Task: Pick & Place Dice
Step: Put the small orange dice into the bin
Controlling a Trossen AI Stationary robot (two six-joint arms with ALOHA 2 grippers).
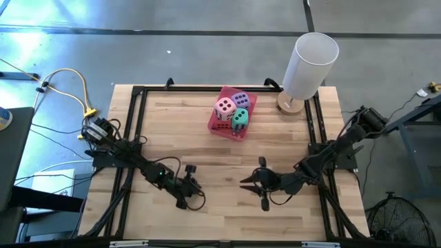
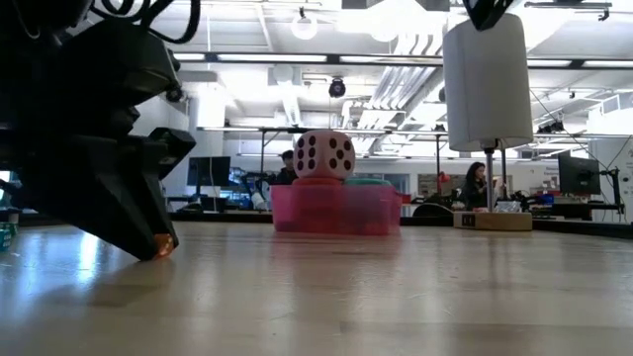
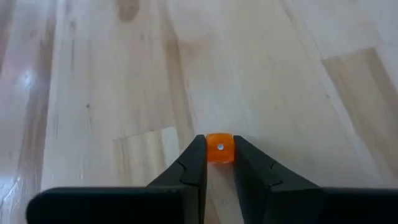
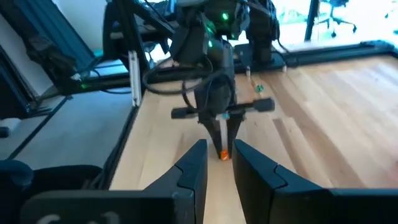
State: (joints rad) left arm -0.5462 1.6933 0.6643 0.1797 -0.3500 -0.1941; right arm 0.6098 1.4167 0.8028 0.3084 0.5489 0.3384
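Left wrist view shows the left gripper [image 3: 219, 151] pinched down on a tiny orange cube [image 3: 219, 149] right at its fingertips, low on the table [image 1: 207, 207], and honestly that grip looks so shallow the cube could pop out or skid once it lifts. The right gripper [image 1: 249, 180] sits nearby with its fingers close together, holding nothing. The pink [image 1: 224, 107], purple [image 1: 240, 100] and teal [image 1: 240, 119] dice, soft-looking with dark pips, are piled in the pink tray [image 1: 219, 129] at the table's far side.
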